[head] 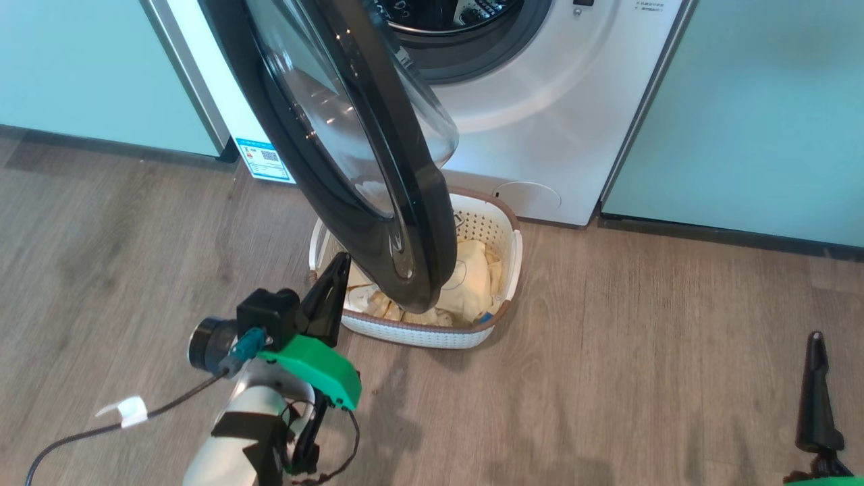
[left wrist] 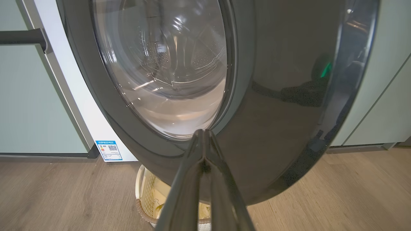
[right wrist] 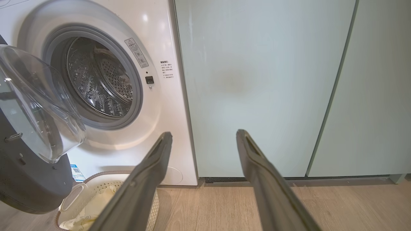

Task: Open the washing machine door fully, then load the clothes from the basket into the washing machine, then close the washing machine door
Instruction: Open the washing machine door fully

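The washing machine [head: 540, 101] stands between pale-green cabinets with its drum exposed. The washing machine door [head: 337, 169] hangs partly swung out, above the basket [head: 503, 229] on the floor, where the clothes [head: 472, 277] lie. My left claw [head: 341, 260] is clenched on nothing, its tips near the door's glossy outer rim; I cannot tell if they touch. I judge I should catch the free edge and follow the door's arc slowly, staying clear of the basket. My right claw [right wrist: 204, 136] hangs released, well apart.
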